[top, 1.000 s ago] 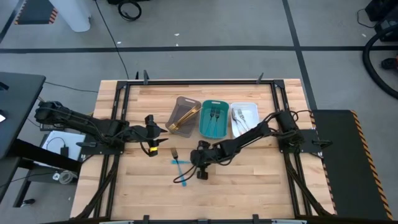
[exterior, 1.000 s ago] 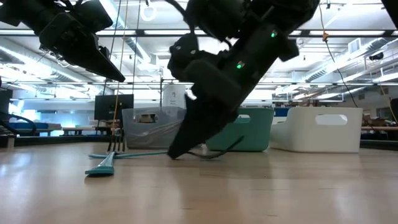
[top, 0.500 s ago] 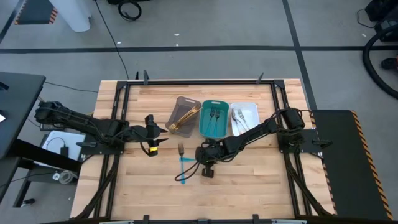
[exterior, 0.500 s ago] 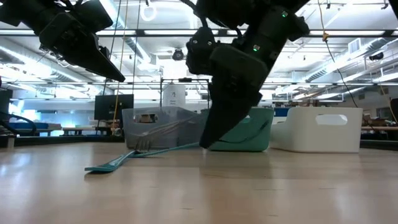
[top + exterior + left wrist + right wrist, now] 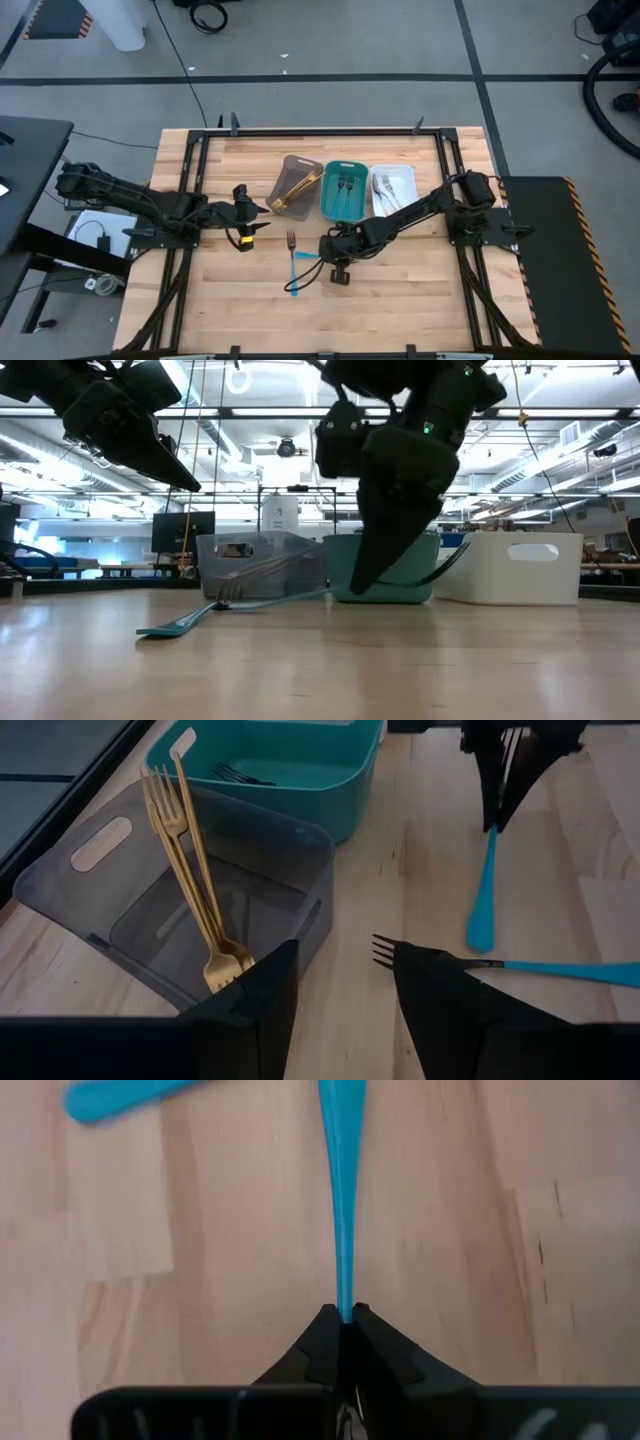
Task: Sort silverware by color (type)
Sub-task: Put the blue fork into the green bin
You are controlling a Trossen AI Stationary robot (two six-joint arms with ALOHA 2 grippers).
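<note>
1. Right hand (image 5: 322, 257) sits low over the middle of the desk (image 5: 400, 300), clenched on a blue-handled utensil (image 5: 342, 1200). My right wrist view shows the fingertips (image 5: 327, 1330) pinching the slim blue handle, which runs straight away from them.
2. I read that piece as tilted: in the low view its far end touches the desk and the gripped end is raised.
3. Second blue-handled piece, a fork (image 5: 293, 258), lies flat on the desk just beside the right hand, dark tines toward the trays. In the left wrist view its tines (image 5: 385, 950) show next to the left fingers.
4. Left hand (image 5: 262, 209) hovers above the desk, released and grasping nothing, near the grey-brown tray (image 5: 288, 166).
5. Grey-brown tray holds gold forks (image 5: 190, 870) leaning against its wall.
6. Teal tray (image 5: 328, 180), beside it, holds dark forks (image 5: 345, 183).
7. White tray (image 5: 408, 175), on the teal tray's other side, holds silver pieces (image 5: 384, 186); I cannot tell their types.
</note>
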